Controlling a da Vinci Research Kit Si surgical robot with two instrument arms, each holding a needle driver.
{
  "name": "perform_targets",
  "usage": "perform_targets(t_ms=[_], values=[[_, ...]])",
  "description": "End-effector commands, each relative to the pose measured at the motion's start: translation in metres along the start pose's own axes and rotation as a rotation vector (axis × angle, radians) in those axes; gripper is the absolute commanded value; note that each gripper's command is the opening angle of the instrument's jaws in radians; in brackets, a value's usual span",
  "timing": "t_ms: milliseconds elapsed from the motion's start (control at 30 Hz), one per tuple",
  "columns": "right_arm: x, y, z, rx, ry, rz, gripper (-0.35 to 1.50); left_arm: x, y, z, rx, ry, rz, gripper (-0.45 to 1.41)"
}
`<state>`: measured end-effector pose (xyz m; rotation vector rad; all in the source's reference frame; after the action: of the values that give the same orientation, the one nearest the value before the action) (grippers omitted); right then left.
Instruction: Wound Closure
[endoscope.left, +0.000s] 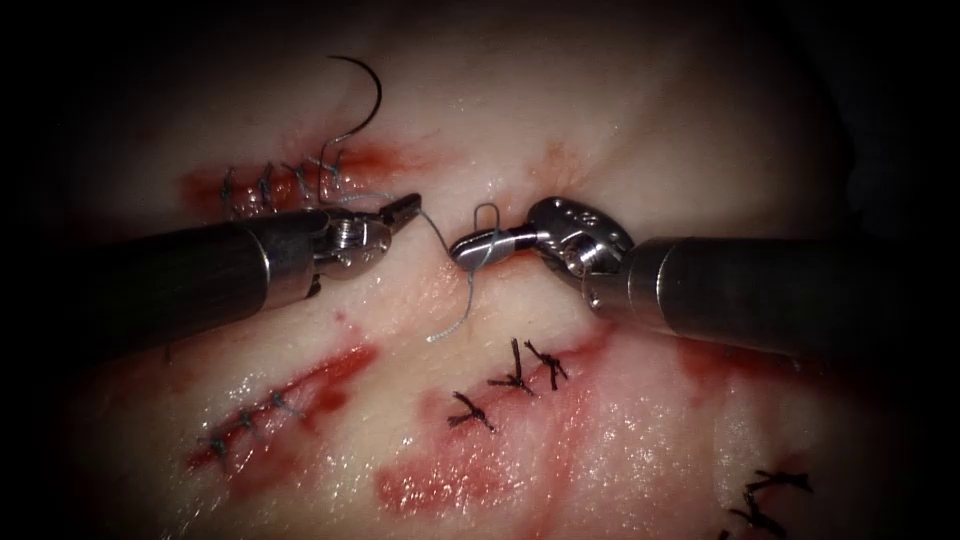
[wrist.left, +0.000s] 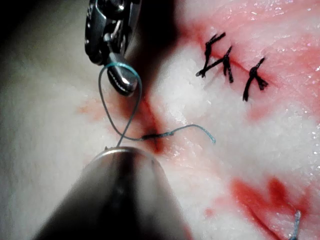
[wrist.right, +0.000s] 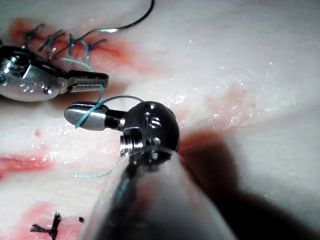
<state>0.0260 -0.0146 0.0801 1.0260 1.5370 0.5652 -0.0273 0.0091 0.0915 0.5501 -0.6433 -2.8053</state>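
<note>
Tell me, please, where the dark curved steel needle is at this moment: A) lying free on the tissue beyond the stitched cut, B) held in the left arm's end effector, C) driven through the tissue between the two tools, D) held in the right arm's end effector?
A: the dark curved steel needle lies free on the pale pork-belly tissue, beyond the stitched cut, clear of both end effectors.

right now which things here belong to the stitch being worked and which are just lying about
In the job:
- left tool, fingers shut on the thread
- right tool, fingers shut, thread looped around them
- needle, lying free on the tissue above the stitched cut, held by neither tool

Lying about:
- finished dark stitches
- older stitched cut
- red fluid
</note>
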Motion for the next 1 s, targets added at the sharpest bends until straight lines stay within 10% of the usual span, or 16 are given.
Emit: perform_targets(t_ms=[33, 300, 600, 1000], values=[[-0.0001, 0.0010, 0.0012, 0.003, -0.042, -0.021, -0.25, 0.0006, -0.0003, 0.0013, 0.003, -0.005, 0.006, -0.45], [-0.0006, 0.0018, 0.0028, 0.003, -0.151, -0.115, -0.16, 0.0014, 0.0000, 0.0018, -0.012, -0.011, 0.012, -0.45], [-0.0025, 0.0028, 0.0040, -0.033, -0.239, -0.197, 0.22, 0.0020, 0.0000, 0.0015, -0.015, 0.005, 0.007, -0.45], [-0.0034, 0.0031, 0.0061, -0.030, -0.558, -0.392, 0.89, 0.0017, 0.0004, 0.0013, -0.016, 0.007, 0.011, -0.45]])
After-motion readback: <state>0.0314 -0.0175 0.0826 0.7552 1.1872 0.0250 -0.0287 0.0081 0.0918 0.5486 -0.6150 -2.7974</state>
